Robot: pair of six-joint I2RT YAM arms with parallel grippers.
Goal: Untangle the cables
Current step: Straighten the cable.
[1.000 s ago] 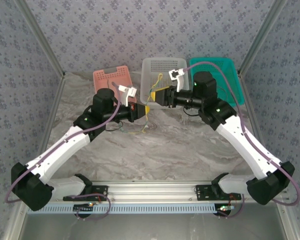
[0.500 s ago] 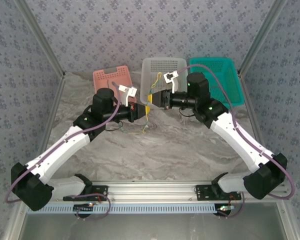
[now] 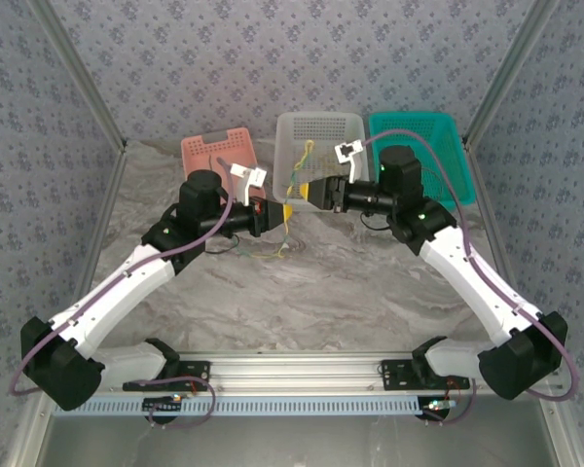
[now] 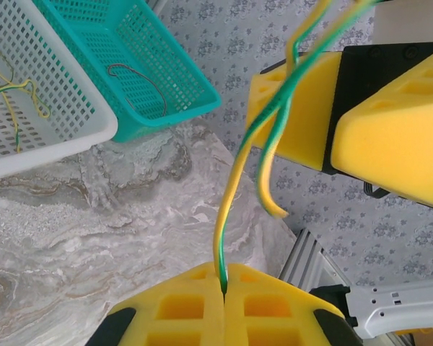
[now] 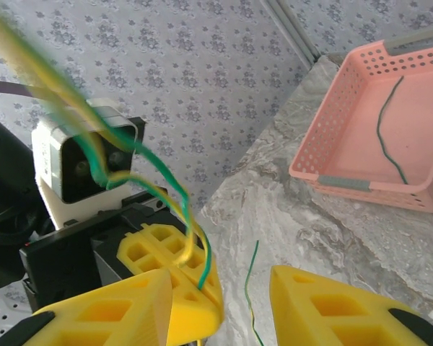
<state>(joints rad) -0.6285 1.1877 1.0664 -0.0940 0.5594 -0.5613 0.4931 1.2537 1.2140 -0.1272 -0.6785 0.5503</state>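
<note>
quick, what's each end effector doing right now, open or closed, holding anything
left end effector: closed on the yellow-green cable.
right end effector: open, pads apart.

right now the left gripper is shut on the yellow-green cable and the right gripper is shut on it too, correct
Not quite. The left gripper is shut on the yellow-green cable, but the right gripper is open. The right wrist view shows its two fingers spread well apart, not pinching the cable.
</note>
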